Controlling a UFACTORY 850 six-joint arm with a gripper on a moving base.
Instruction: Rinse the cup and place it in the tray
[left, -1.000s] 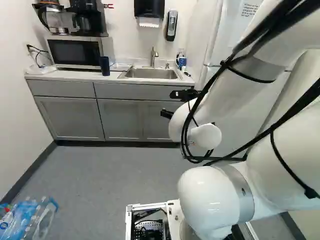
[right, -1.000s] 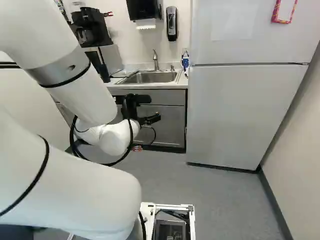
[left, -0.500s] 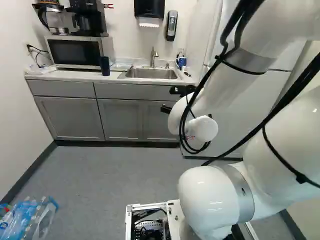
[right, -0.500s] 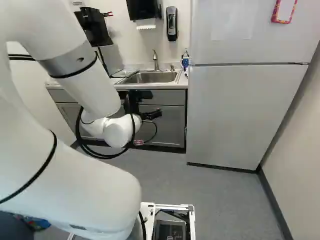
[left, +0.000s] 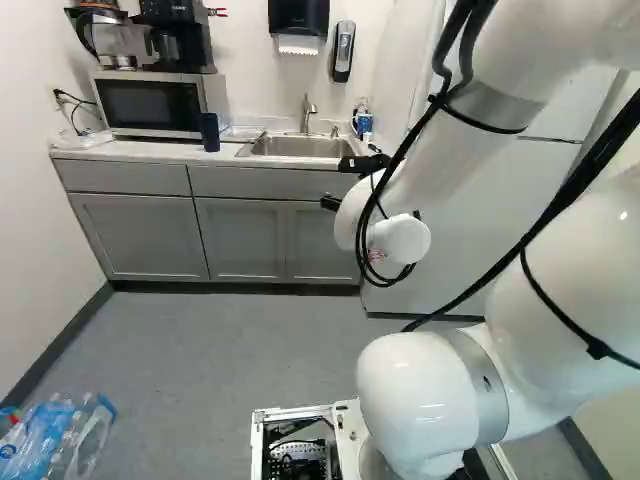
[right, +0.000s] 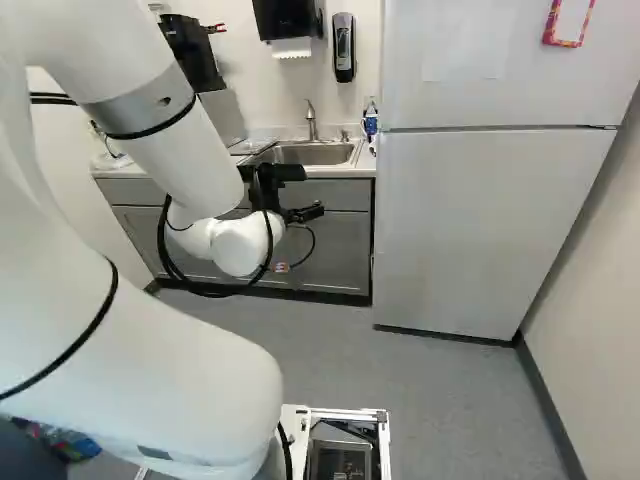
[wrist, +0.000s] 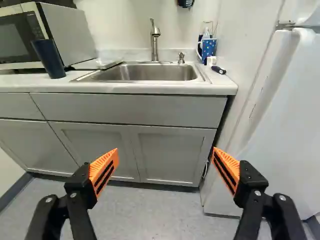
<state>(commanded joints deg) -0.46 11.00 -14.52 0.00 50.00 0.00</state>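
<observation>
Black two-fingered gripper (right: 302, 213) with orange pads (wrist: 104, 172) faces the grey cabinets (wrist: 170, 152), fingers spread wide; I have it higher than before. The tall dark-blue cup (wrist: 48, 58) stands between silver microwave (left: 150, 104) and steel sink (wrist: 145, 73).

Dark blue cup (wrist: 49, 59), upright on counter (wrist: 150, 87), near shallow tray (wrist: 108, 64)
</observation>
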